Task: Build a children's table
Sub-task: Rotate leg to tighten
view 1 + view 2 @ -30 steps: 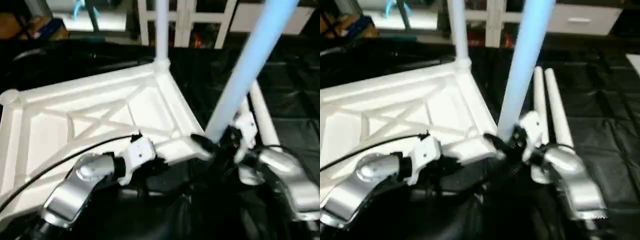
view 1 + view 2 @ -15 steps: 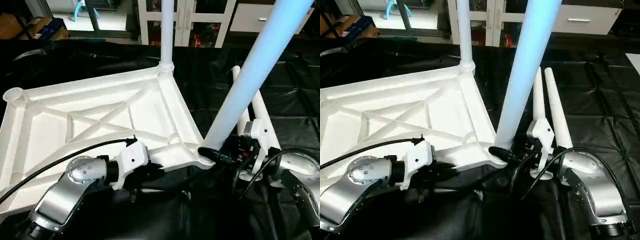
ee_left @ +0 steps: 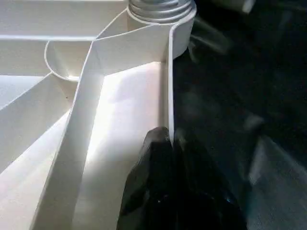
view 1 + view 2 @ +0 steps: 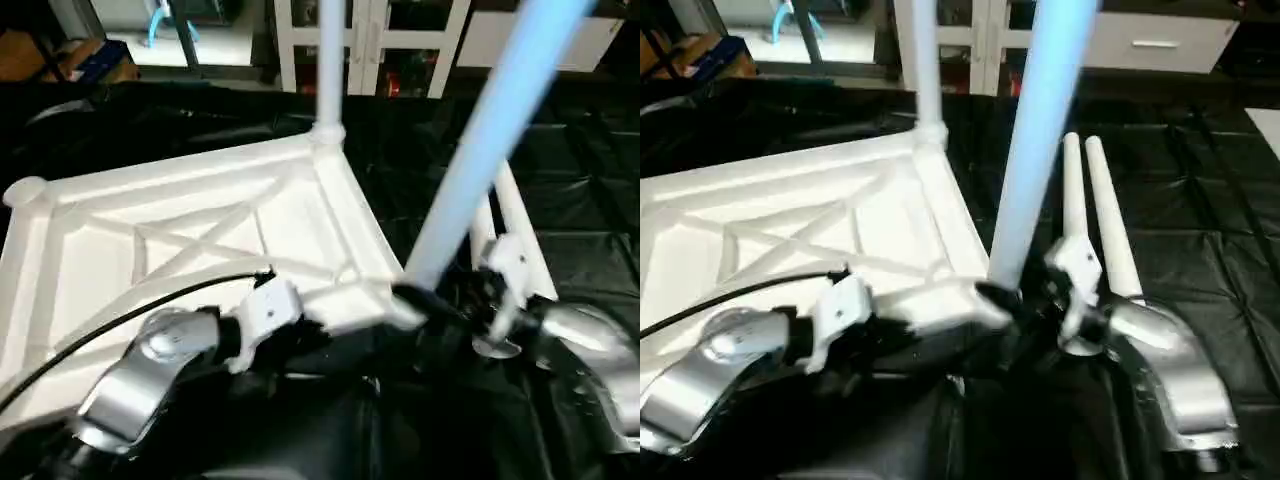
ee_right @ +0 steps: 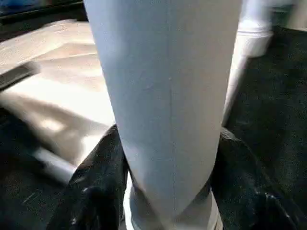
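The white ribbed plastic tabletop (image 4: pixel 200 230) looks smooth with a soft sheen, like the long white plastic tube leg (image 4: pixel 1040 150) standing in its corner. Glossy, crinkled black sheeting covers the counter (image 4: pixel 1200 250). The robot's forearms (image 4: pixel 140 380) are brushed silver metal.

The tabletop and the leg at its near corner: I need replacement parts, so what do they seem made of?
Tabletop: apparently moulded white plastic, smooth and slightly glossy, judging by its thin ribs. Leg: a smooth white tube, probably plastic too; its wall isn't visible.
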{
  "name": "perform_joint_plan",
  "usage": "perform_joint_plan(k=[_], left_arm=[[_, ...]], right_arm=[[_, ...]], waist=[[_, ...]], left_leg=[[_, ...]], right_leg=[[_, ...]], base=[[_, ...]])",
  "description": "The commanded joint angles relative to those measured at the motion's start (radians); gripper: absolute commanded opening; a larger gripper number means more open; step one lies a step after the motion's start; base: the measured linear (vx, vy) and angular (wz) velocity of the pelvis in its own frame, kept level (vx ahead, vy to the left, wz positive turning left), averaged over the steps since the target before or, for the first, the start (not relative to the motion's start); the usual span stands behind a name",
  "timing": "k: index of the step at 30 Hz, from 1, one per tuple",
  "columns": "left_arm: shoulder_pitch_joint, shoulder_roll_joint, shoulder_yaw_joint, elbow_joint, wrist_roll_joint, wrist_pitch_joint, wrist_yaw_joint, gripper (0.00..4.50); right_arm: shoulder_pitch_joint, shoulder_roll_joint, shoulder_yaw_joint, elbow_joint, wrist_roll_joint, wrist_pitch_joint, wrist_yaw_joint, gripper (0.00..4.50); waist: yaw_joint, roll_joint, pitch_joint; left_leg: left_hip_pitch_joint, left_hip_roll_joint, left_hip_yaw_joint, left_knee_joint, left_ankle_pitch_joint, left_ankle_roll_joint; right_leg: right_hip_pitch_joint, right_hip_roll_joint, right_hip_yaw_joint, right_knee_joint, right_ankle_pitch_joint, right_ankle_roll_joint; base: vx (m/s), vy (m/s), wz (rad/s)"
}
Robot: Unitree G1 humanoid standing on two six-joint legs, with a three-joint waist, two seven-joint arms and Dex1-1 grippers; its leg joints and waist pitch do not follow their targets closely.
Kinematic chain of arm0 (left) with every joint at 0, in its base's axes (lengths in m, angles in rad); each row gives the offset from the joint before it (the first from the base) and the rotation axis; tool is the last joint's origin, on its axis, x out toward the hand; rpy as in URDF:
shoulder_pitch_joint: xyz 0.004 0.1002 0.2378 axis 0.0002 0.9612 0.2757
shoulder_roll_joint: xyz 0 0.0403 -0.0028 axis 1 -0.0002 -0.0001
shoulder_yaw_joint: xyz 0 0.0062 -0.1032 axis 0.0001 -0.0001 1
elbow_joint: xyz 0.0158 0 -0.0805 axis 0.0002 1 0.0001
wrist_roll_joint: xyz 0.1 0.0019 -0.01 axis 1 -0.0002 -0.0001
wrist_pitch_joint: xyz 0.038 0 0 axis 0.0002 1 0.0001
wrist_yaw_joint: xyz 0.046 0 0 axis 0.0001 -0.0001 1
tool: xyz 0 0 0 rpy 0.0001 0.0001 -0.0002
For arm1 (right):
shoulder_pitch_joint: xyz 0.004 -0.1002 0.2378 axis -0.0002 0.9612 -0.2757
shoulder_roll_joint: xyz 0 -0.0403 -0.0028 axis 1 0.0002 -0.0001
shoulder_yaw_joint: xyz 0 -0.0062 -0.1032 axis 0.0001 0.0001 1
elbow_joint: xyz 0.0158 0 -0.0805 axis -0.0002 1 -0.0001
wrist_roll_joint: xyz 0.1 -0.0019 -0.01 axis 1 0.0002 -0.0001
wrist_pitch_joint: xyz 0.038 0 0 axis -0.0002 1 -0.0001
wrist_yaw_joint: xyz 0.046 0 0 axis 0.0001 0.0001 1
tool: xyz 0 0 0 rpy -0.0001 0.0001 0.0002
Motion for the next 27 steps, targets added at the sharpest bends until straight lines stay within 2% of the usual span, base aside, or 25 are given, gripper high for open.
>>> perform_joint_plan(k=[1,2,3,4,5,6,7,8,10,11,12,13,14,15,16,17,18,19,20,21,22,23,24,25,27], left_arm=[[0.003,-0.073,-0.067,0.058,0.038,0.092,0.104,0.00],[-0.005,-0.100,-0.069,0.069,0.050,0.116,0.140,0.00],[-0.017,-0.155,-0.065,0.088,0.060,0.157,0.201,0.00],[-0.017,-0.155,-0.065,0.088,0.060,0.157,0.201,0.00],[-0.032,-0.210,-0.072,0.108,0.066,0.186,0.245,0.00],[-0.056,-0.273,-0.090,0.131,0.074,0.203,0.281,0.00],[-0.058,-0.279,-0.092,0.133,0.074,0.203,0.284,0.00],[-0.071,-0.299,-0.112,0.136,0.074,0.186,0.268,0.00],[-0.073,-0.297,-0.117,0.128,0.068,0.179,0.253,0.00],[-0.070,-0.282,-0.118,0.121,0.067,0.165,0.235,0.00],[-0.069,-0.276,-0.118,0.119,0.066,0.163,0.229,0.00],[-0.060,-0.240,-0.117,0.108,0.065,0.149,0.198,0.00],[-0.058,-0.232,-0.117,0.106,0.066,0.145,0.191,0.00],[-0.041,-0.181,-0.116,0.089,0.057,0.111,0.139,0.00],[-0.030,-0.150,-0.114,0.077,0.052,0.091,0.107,0.00],[-0.008,-0.097,-0.111,0.057,0.035,0.030,0.040,0.00],[0.003,-0.076,-0.107,0.044,0.024,0.018,0.012,0.00],[0.018,-0.047,-0.102,0.027,0.008,0.003,-0.027,0.00],[0.041,-0.006,-0.087,0.005,-0.008,-0.012,-0.075,0.00],[0.041,-0.006,-0.087,0.005,-0.008,-0.012,-0.075,0.00],[0.057,0.024,-0.073,-0.009,-0.021,-0.013,-0.107,0.00],[0.067,0.043,-0.055,-0.016,-0.030,-0.003,-0.120,0.00],[0.070,0.049,-0.043,-0.018,-0.034,-0.003,-0.123,0.00],[0.072,0.055,-0.032,-0.019,-0.041,-0.004,-0.126,0.00],[0.074,0.067,-0.025,-0.019,-0.050,-0.008,-0.131,0.00]], right_arm=[[-0.002,0.082,0.015,0.070,-0.063,0.128,-0.207,1.99],[-0.007,0.115,0.013,0.086,-0.080,0.157,-0.269,1.98],[-0.020,0.177,0.011,0.123,-0.097,0.151,-0.346,1.98],[-0.020,0.177,0.011,0.123,-0.097,0.151,-0.346,1.98],[-0.041,0.258,0.009,0.177,-0.103,0.127,-0.423,1.98],[-0.078,0.355,0.016,0.252,-0.106,0.089,-0.493,1.98],[-0.083,0.363,0.018,0.261,-0.106,0.085,-0.499,1.98],[-0.110,0.393,0.038,0.293,-0.117,0.066,-0.504,1.98],[-0.122,0.388,0.059,0.296,-0.117,0.057,-0.466,1.98],[-0.119,0.373,0.072,0.276,-0.105,0.050,-0.417,1.98],[-0.116,0.365,0.078,0.266,-0.100,0.052,-0.397,1.98],[-0.102,0.319,0.107,0.211,-0.086,0.052,-0.297,1.98],[-0.099,0.309,0.112,0.199,-0.084,0.050,-0.278,1.98],[-0.080,0.255,0.115,0.146,-0.062,0.049,-0.198,1.98],[-0.069,0.223,0.113,0.114,-0.050,0.047,-0.153,2.33],[-0.053,0.169,0.101,0.073,-0.023,0.043,-0.077,2.54],[-0.046,0.144,0.096,0.056,-0.013,0.043,-0.046,2.70],[-0.037,0.109,0.089,0.034,0.000,0.042,-0.003,2.70],[-0.021,0.044,0.076,0.000,0.024,0.042,0.073,2.78],[-0.021,0.044,0.076,0.000,0.024,0.042,0.073,2.90],[-0.006,-0.011,0.064,-0.029,0.045,0.045,0.133,2.90],[0.006,-0.060,0.048,-0.046,0.051,0.034,0.175,3.03],[0.011,-0.084,0.037,-0.048,0.045,0.016,0.193,3.12],[0.016,-0.107,0.026,-0.048,0.036,-0.004,0.207,3.12],[0.021,-0.131,0.009,-0.049,0.040,-0.018,0.235,3.12]], waist=[[0.003,-0.015,-0.035],[-0.001,-0.016,-0.030],[-0.001,-0.016,-0.024],[-0.005,-0.013,-0.021],[-0.003,-0.015,-0.023],[-0.009,-0.012,-0.023],[-0.012,-0.007,-0.026],[-0.019,-0.014,-0.026],[-0.022,-0.010,-0.027],[-0.021,-0.010,-0.029],[-0.021,-0.011,-0.028],[-0.021,-0.012,-0.028],[-0.014,-0.014,-0.031],[-0.012,-0.014,-0.034],[-0.012,-0.017,-0.032],[-0.007,-0.018,-0.034],[-0.006,-0.019,-0.036],[-0.005,-0.018,-0.038],[0.001,-0.016,-0.042],[-0.001,-0.016,-0.042],[-0.002,-0.014,-0.043],[0.002,-0.016,-0.054],[0.008,-0.013,-0.063],[0.012,-0.013,-0.064],[0.016,-0.017,-0.066]], left_leg=[[0.005,0.045,-0.022,-0.079,-0.190,0.060],[0.007,0.043,-0.024,-0.082,-0.228,0.034],[0.012,0.041,-0.029,-0.088,-0.284,0.011],[0.015,0.040,-0.029,-0.087,-0.317,0.001],[0.024,0.039,-0.035,-0.089,-0.346,-0.010],[0.025,0.038,-0.036,-0.092,-0.359,-0.019],[0.022,0.037,-0.040,-0.096,-0.364,-0.025],[0.012,0.037,-0.049,-0.104,-0.381,-0.035],[0.020,0.038,-0.050,-0.105,-0.427,-0.033],[0.018,0.038,-0.049,-0.108,-0.425,-0.025],[0.016,0.039,-0.048,-0.109,-0.424,-0.023],[0.015,0.039,-0.047,-0.109,-0.420,-0.021],[0.016,0.040,-0.047,-0.108,-0.409,-0.008],[0.014,0.040,-0.041,-0.105,-0.374,0.004],[0.012,0.043,-0.040,-0.107,-0.365,0.014],[0.009,0.041,-0.036,-0.105,-0.321,0.039],[0.010,0.043,-0.034,-0.103,-0.307,0.046],[0.011,0.044,-0.033,-0.101,-0.283,0.053],[0.010,0.045,-0.034,-0.098,-0.234,0.074],[0.010,0.048,-0.029,-0.095,-0.202,0.093],[0.010,0.048,-0.025,-0.094,-0.188,0.100],[0.012,0.047,-0.022,-0.083,-0.103,0.118],[0.016,0.043,-0.020,-0.071,0.018,0.152],[0.012,0.040,-0.017,-0.061,0.106,0.198],[0.005,0.035,-0.014,-0.052,0.131,0.233]], right_leg=[[0.042,-0.049,0.031,-0.084,-0.352,-0.193],[0.036,-0.047,0.032,-0.091,-0.434,-0.165],[0.032,-0.048,0.029,-0.099,-0.534,-0.128],[0.025,-0.050,0.031,-0.103,-0.584,-0.110],[0.024,-0.052,0.029,-0.113,-0.630,-0.082],[0.018,-0.052,0.029,-0.115,-0.636,-0.073],[0.022,-0.052,0.025,-0.115,-0.628,-0.069],[0.032,-0.050,0.017,-0.114,-0.617,-0.055],[0.026,-0.048,0.018,-0.120,-0.596,-0.038],[0.029,-0.046,0.019,-0.119,-0.533,-0.044],[0.029,-0.046,0.020,-0.118,-0.517,-0.047],[0.029,-0.045,0.022,-0.117,-0.504,-0.051],[0.035,-0.046,0.024,-0.115,-0.483,-0.049],[0.034,-0.047,0.028,-0.112,-0.431,-0.065],[0.037,-0.047,0.030,-0.111,-0.416,-0.075],[0.042,-0.049,0.030,-0.109,-0.382,-0.094],[0.043,-0.050,0.031,-0.106,-0.367,-0.103],[0.044,-0.050,0.032,-0.103,-0.336,-0.115],[0.053,-0.050,0.030,-0.096,-0.274,-0.138],[0.048,-0.049,0.030,-0.091,-0.237,-0.170],[0.049,-0.050,0.030,-0.090,-0.216,-0.187],[0.056,-0.050,0.030,-0.075,-0.100,-0.221],[0.061,-0.043,0.030,-0.054,0.081,-0.260],[0.060,-0.042,0.029,-0.040,0.220,-0.292],[0.064,-0.045,0.033,-0.030,0.298,-0.309]], base=[[0.000,0.000,0.00],[0.000,0.000,0.00],[0.000,0.000,0.00],[0.000,0.000,0.00],[0.000,0.000,0.00],[0.000,0.000,0.00],[0.000,0.000,0.00],[0.000,0.000,0.00],[0.000,0.000,0.00],[0.000,0.000,0.00],[0.000,0.000,0.00],[0.000,0.000,0.00],[0.000,0.000,0.00],[0.000,0.000,0.00],[0.000,0.000,0.00],[0.000,0.000,0.00],[0.000,0.000,0.00],[0.065,-0.035,0.04],[0.065,-0.035,0.04],[0.081,-0.032,0.03],[0.102,-0.024,0.02],[0.102,-0.024,0.02],[0.120,-0.015,0.01],[0.104,-0.013,0.01],[0.083,-0.015,0.02]])
